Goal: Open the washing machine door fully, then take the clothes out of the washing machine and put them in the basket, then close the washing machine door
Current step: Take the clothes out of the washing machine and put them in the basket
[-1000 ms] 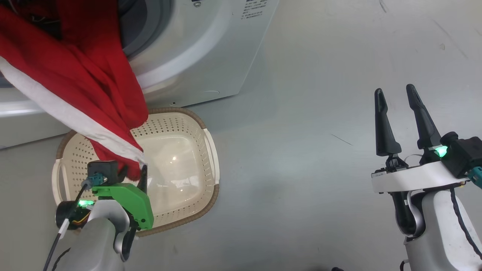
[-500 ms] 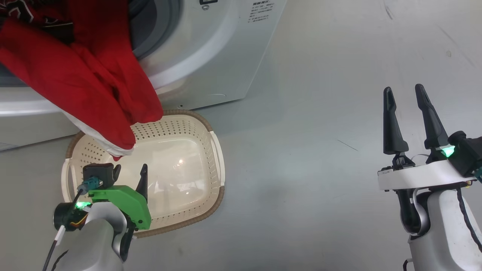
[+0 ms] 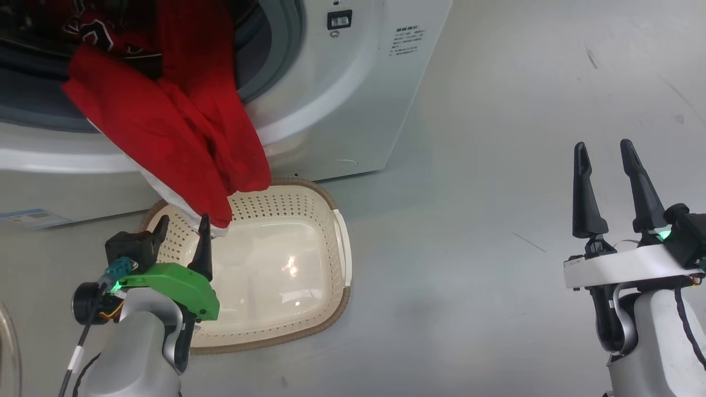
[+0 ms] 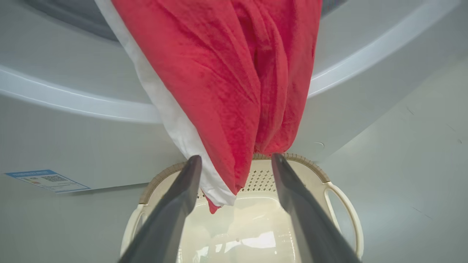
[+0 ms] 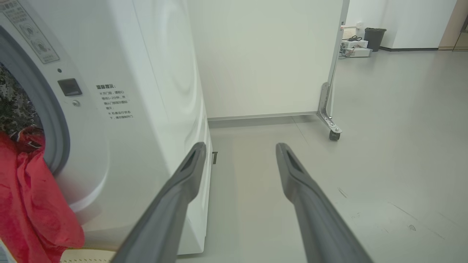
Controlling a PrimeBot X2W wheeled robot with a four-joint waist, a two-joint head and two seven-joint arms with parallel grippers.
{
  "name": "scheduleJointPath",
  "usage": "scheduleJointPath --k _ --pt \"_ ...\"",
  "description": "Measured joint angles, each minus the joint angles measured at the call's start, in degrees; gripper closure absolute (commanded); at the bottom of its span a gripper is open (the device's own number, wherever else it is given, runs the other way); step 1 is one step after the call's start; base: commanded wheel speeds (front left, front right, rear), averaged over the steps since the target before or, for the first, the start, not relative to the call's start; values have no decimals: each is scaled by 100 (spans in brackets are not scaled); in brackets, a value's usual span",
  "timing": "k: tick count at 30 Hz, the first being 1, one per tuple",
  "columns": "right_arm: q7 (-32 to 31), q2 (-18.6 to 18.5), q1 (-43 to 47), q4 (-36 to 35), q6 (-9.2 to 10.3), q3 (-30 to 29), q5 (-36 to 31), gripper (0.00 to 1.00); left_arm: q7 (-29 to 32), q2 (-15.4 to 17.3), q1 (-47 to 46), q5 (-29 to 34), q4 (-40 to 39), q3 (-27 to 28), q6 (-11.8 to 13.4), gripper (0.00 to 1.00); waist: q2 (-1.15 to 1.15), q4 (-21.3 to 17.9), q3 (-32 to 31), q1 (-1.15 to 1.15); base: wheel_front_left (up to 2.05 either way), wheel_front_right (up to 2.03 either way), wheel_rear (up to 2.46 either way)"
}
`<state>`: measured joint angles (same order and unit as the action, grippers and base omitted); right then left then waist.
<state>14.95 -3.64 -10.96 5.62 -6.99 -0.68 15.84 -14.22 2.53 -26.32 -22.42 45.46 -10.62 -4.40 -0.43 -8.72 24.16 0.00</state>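
Red clothes [image 3: 182, 127] drape from the washing machine [image 3: 342, 99] above the basket [image 3: 276, 209]

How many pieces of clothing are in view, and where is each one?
1. The red jersey hangs out of the washing machine, its lower end over the basket, before the open left gripper. More may be hidden inside the machine.

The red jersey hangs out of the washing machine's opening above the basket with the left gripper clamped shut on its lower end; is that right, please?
Not quite: the left gripper is open, not clamped. The left wrist view shows its fingers apart, the red jersey's lower end hanging between them. The jersey does hang out of the washing machine above the basket.
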Motion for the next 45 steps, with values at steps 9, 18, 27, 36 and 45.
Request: scheduleJointPath --k 9,18,27,36,45 --pt "0 -44 298 194 0 -22 -130 0 -22 1 36 277 -580 -19 40 0 0 235 -461 0 0 0 0" --pt "0 -53 625 335 0 32 -189 0 -22 22 497 439 -1500 109 167 0 0 420 -1019 0 0 0 0" --pt "0 -48 989 427 0 102 -240 0 -22 41 1262 527 -1990 130 270 0 0 549 -1554 0 0 0 0" --pt "0 -80 1236 371 0 104 -281 0 -22 75 1767 637 -2527 88 359 0 0 674 -1898 0 0 0 0" --pt "0 -83 1273 259 1 126 -330 0 -22 77 2133 638 -2985 64 416 0 0 748 -1971 0 0 0 0"
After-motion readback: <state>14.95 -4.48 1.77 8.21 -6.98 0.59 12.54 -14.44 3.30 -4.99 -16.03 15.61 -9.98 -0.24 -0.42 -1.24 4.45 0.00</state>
